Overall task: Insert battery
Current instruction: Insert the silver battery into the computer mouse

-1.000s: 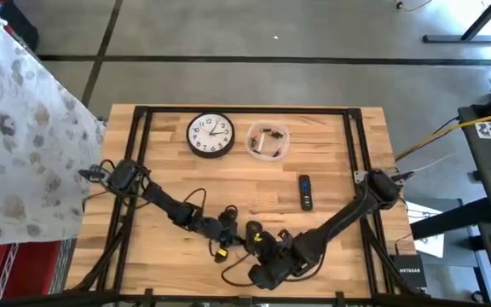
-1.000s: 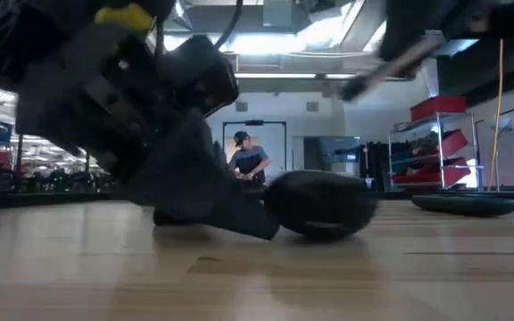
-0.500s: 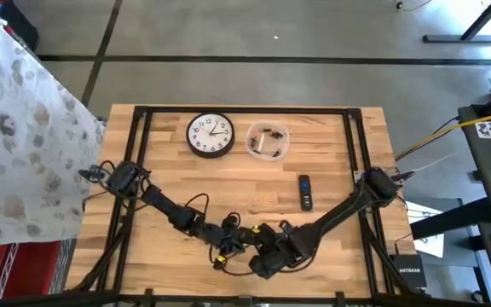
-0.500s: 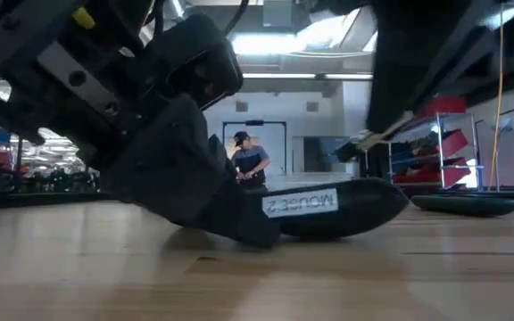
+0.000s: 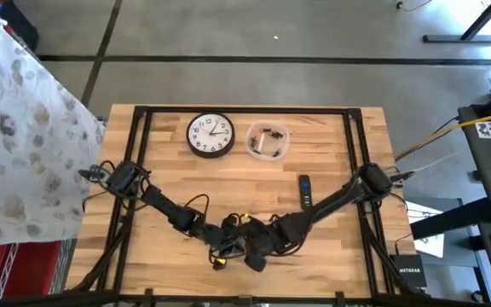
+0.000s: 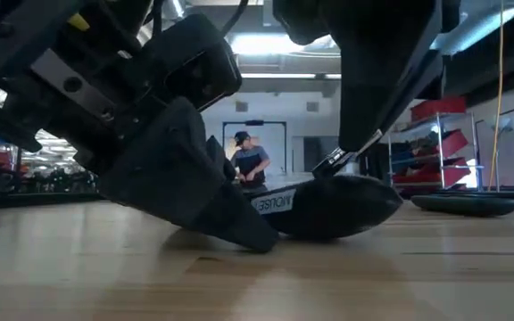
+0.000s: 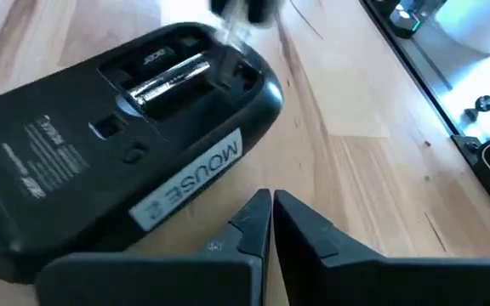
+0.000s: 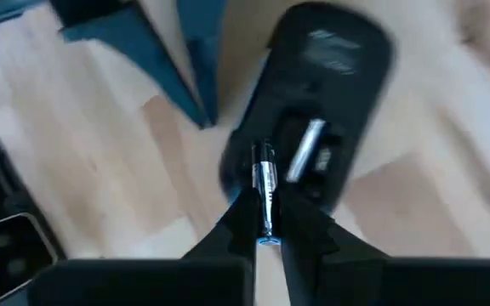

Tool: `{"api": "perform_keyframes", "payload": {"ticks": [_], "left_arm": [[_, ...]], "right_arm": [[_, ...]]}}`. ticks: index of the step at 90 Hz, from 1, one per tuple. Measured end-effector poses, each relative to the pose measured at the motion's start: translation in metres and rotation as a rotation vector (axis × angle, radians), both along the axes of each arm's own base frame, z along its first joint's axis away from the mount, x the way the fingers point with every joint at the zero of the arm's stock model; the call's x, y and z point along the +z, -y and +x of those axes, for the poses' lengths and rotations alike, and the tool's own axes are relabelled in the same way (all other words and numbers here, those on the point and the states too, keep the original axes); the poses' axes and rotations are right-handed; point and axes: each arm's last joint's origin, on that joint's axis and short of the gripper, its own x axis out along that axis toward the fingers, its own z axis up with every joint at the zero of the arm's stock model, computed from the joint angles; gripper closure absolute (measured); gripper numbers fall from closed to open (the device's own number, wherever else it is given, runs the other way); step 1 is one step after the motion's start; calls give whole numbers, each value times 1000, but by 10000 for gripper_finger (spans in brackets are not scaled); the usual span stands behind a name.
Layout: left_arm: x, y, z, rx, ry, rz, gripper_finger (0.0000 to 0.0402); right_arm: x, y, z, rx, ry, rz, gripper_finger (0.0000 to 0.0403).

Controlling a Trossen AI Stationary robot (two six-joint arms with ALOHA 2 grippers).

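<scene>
I have the mouse (image 7: 117, 170) lying belly-up on the desk (image 5: 331, 145), near its front edge and well in front of the clock (image 5: 210, 135). It is a rounded black plastic shell with a white label reading MOUSE on its side and pale print on its underside. Its battery bay is open, and one shiny metal cell (image 7: 167, 77) already lies in it.

My right gripper (image 8: 264, 223) hangs over the mouse, its two dark tapered fingers (image 8: 238, 217) closed on a slim battery (image 8: 264, 183) with a dark wrap and a metal end. The battery points toward the open bay, just beside the seated cell.

My left gripper (image 7: 272, 206) sits at the mouse's side by the label, its flat, wedge-shaped fingers pressed together with only a hairline gap and nothing between them. In the low view its dark angular body leans down to the desk right against the mouse.

The desk is pale butcher-block wood with visible grain and a black metal frame round its edge. Beyond the mouse, next to the round white-faced clock, sits a clear bowl (image 5: 268, 141) with small dark items, and a slim black remote (image 5: 305, 191) lies nearer.

Around the desk, the floor is grey concrete. A person (image 6: 250, 161) stands far back in the room, under bright ceiling lights, with red shelving off to one side.
</scene>
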Motion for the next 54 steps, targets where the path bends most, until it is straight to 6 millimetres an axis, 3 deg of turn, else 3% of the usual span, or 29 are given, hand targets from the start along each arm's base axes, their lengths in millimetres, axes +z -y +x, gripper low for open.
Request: {"api": "perform_keyframes", "payload": {"ticks": [54], "left_arm": [[3, -3, 3, 85, 47, -29, 400]], "right_arm": [[-6, 3, -1, -100, -48, 2, 397]]}}
